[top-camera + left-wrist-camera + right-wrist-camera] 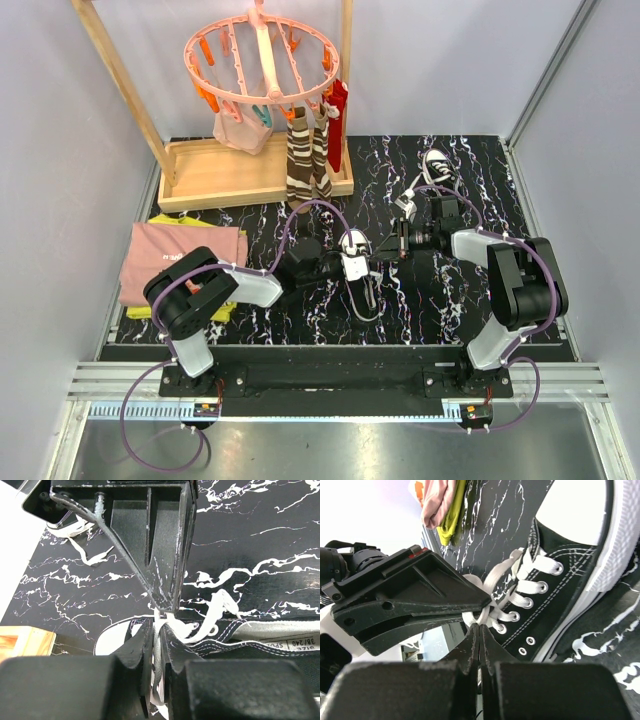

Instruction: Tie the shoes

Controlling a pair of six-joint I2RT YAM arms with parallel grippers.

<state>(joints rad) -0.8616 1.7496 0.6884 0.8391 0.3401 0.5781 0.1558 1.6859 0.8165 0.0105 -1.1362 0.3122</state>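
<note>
Left gripper (156, 627) pinches white lace (220, 605) of black canvas sneaker with white toe cap (354, 250), centre of black marbled table (480, 200). Right gripper (479, 628) clamps the lacing opposite. Knot step, likely; next, draw ends apart evenly. Second sneaker (436, 163) far right, apart.

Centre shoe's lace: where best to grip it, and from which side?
The free strand beyond the eyelets, pinched across its flat width, from either side of the shoe. It stands clear there; left gripper and right gripper are shut on it.
</note>
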